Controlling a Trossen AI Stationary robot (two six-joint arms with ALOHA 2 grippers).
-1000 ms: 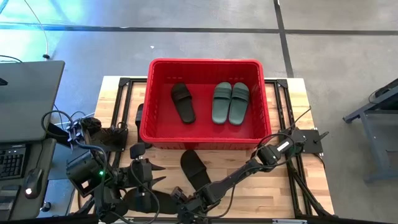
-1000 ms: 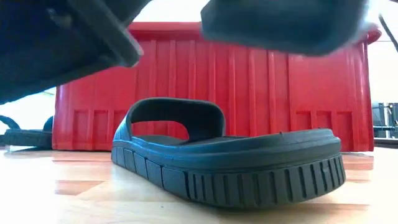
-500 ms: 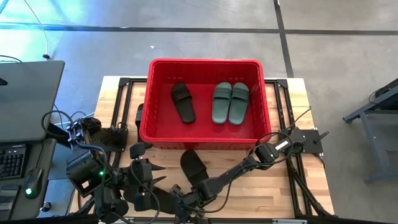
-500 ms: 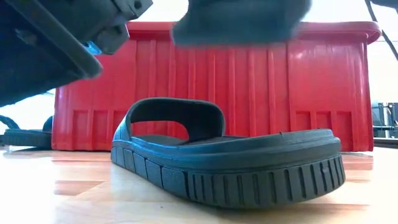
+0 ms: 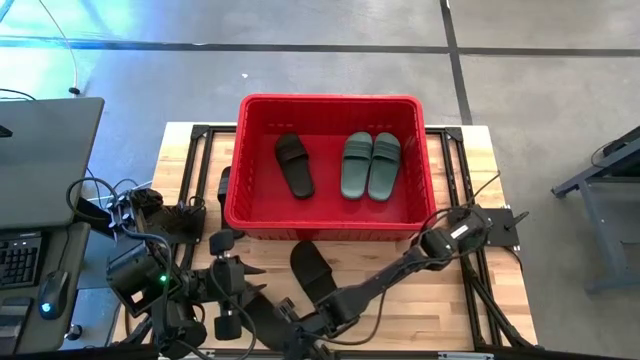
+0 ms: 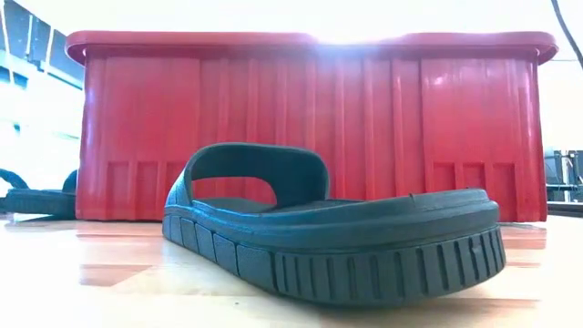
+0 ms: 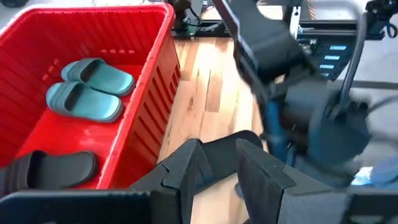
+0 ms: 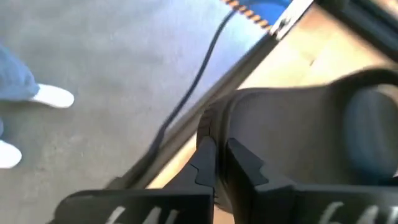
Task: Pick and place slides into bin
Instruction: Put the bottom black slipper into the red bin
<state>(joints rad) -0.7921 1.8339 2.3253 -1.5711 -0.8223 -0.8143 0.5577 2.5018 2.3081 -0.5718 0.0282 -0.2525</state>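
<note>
Down at the desk's (image 5: 480, 300) near edge, the right gripper (image 8: 214, 163) is clamped on a black slide (image 8: 298, 137). The left gripper (image 7: 219, 165) is held part-spread beside the red bin (image 5: 330, 165).

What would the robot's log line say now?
bin: three slides | table: black slide | right fingers: shut at another slide | left fingers: open

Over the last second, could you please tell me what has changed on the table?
The right claw rose and left the low view, which now shows only the black slide before the red bin. It closed on the edge of another black slide. The left claw, the three slides in the bin and the slide on the table stayed put.
</note>
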